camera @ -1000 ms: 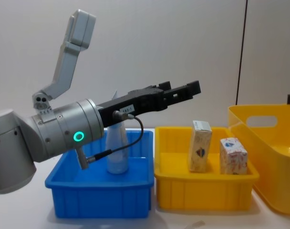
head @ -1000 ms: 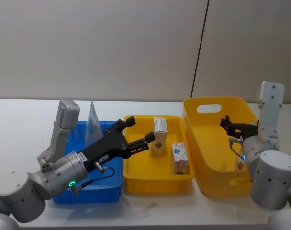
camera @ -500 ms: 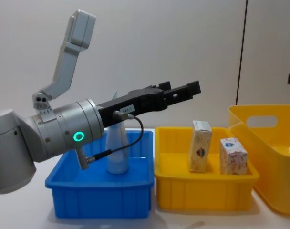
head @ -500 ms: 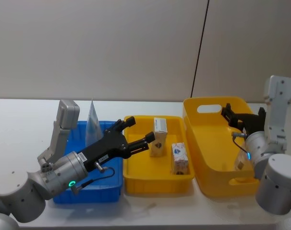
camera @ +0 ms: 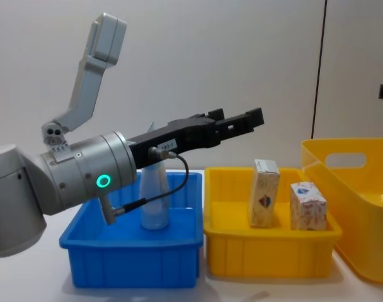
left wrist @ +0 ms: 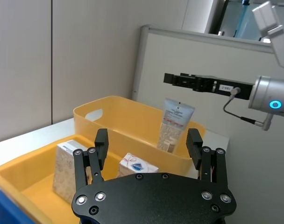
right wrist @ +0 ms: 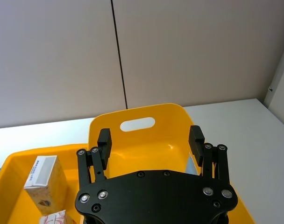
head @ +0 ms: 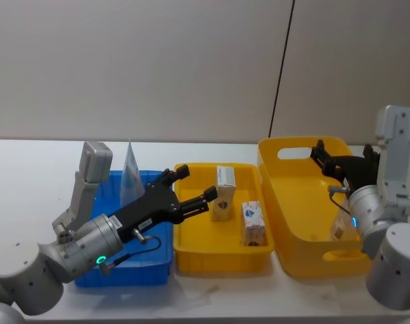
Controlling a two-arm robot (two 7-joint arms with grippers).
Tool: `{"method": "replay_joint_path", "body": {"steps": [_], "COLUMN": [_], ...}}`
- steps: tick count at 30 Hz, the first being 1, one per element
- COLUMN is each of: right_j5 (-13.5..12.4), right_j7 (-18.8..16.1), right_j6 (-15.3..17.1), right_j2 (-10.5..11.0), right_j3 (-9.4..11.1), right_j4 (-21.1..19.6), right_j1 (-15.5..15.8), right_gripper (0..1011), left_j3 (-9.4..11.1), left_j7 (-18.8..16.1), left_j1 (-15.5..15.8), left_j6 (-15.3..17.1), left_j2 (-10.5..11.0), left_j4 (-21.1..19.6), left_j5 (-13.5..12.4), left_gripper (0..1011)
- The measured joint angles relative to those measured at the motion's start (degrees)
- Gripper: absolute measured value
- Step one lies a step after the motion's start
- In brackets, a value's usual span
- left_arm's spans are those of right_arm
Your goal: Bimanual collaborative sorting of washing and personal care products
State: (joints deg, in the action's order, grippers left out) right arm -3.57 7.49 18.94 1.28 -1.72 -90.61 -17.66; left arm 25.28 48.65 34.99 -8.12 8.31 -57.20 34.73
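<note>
My left gripper [head: 195,189] hangs open and holds nothing, above the seam between the blue bin [head: 104,270] and the yellow tray [head: 191,260]; it reaches right in the chest view [camera: 242,118]. A pale-blue tube [head: 131,172] stands upright in the blue bin [camera: 155,201]. Two white cartons [head: 224,191] [head: 253,223] stand in the yellow tray. Over the large yellow bin [head: 293,223] my right gripper [head: 321,162] is open and empty, its fingers [right wrist: 103,139] wide apart. Another tube [left wrist: 174,126] leans against that bin's wall [head: 340,226].
The three containers stand side by side on a white table [head: 30,175], the blue bin on the left and the large yellow bin on the right. A grey wall with a dark vertical seam [head: 282,67] rises behind. My left forearm [camera: 84,176] is above the blue bin.
My right gripper has risen out of the large yellow bin and drawn back, with the tube left leaning inside. The left arm has stayed where it was.
</note>
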Motion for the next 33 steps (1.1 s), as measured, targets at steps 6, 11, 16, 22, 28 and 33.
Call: {"method": "replay_joint_path", "body": {"steps": [6,11,16,22,28,33], "right_j5": [-1.45,-3.42,-5.47,-7.46,-9.77,-11.57], "right_j7": [-1.28,-2.98,-4.81,-6.52,-8.57,-10.2], "right_j6": [-1.88,-4.49,-7.2,-9.8,-12.84,-15.27], "right_j2": [2.01,4.75,7.67,10.39,13.68,16.25], "right_j3": [-1.26,-3.0,-4.85,-6.53,-8.58,-10.14], "right_j4": [-1.16,-2.82,-4.48,-6.12,-8.06,-9.6], "right_j1": [2.05,4.86,7.84,10.63,14.0,16.62], "right_gripper": [1004,1005,1004,1005,1004,1005], "left_j3": [0.05,0.11,0.17,0.24,0.32,0.39], "left_j7": [-3.48,-7.49,-10.92,-15.54,-20.14,-24.21], "left_j1": [-1.54,-3.34,-4.86,-6.9,-8.98,-10.79], "left_j6": [0.68,1.43,2.06,2.93,3.81,4.55], "left_j2": [1.0,2.17,3.11,4.41,5.76,6.9], "left_j4": [-2.6,-5.66,-8.21,-11.63,-15.12,-18.17], "left_j5": [-1.72,-3.7,-5.35,-7.58,-9.82,-11.77], "left_gripper": [1001,1001,1001,1001,1001,1001]}}
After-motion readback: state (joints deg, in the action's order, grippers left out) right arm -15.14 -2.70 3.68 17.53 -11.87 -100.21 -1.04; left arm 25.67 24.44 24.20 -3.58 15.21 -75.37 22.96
